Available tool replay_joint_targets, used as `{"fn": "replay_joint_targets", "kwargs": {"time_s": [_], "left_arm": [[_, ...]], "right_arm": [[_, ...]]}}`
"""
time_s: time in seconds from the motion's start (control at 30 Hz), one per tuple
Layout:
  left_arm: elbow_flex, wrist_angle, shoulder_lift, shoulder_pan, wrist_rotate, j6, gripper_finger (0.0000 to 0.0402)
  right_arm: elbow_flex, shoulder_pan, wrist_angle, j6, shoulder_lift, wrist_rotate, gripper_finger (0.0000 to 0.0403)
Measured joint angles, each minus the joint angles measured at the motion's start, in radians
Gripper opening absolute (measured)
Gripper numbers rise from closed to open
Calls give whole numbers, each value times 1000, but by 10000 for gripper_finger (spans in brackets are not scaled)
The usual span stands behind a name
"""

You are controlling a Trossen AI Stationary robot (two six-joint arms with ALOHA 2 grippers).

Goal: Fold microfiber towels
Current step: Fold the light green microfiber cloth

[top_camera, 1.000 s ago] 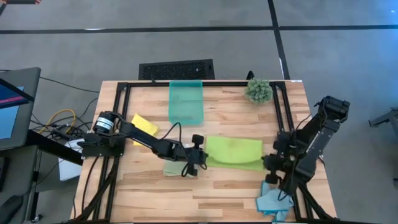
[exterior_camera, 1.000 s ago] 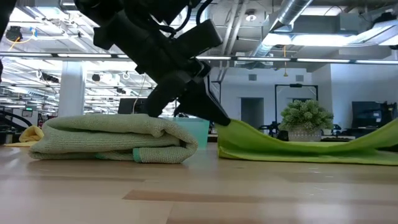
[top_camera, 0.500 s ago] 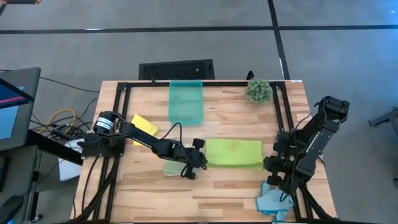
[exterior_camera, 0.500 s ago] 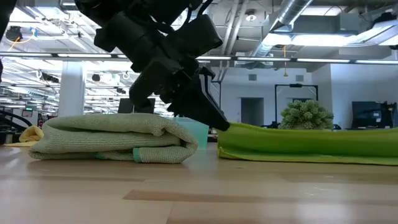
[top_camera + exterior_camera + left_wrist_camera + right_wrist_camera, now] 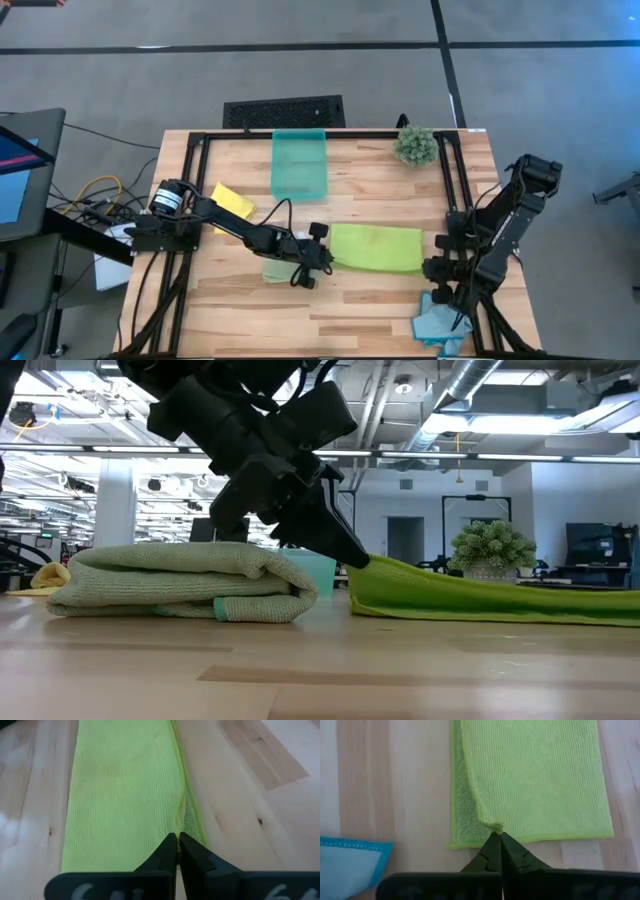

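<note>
- The left gripper is pinched tight on the lime green towel, its fingertips meeting on a doubled edge where the cloth puckers — seen from above, this is the towel's end nearest the left arm, at the middle of the table.
- The right gripper is likewise closed on the same towel, nipping a small tuft of its upper layer at the opposite end, close to the right side of the table.
- Between the two grippers the lime green towel lies stretched as a folded band; in the low view its left end rises a little under the dark gripper while the rest slopes down onto the wood.
- Just beside the left gripper, on the front side, rests the pale green towel — a folded, rounded bundle lying flat.
- The yellow towel lies farther back along the left arm, partly under it.
- The light blue towel lies crumpled at the front right corner, beneath the right arm.
- At the back of the table stand the teal bin and, toward the right corner, the small green plant.
</note>
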Motion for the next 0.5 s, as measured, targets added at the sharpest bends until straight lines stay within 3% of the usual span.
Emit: {"fn": "replay_joint_targets", "kwargs": {"time_s": [0.33, 0.5], "left_arm": [[0, -6, 0, 0, 41, -11, 0], [0, -5, 0, 0, 50, -12, 0]], "right_arm": [[0, 0, 10, -61, 9, -40, 9], [0, -1, 11, -70, 48, -63, 43]]}}
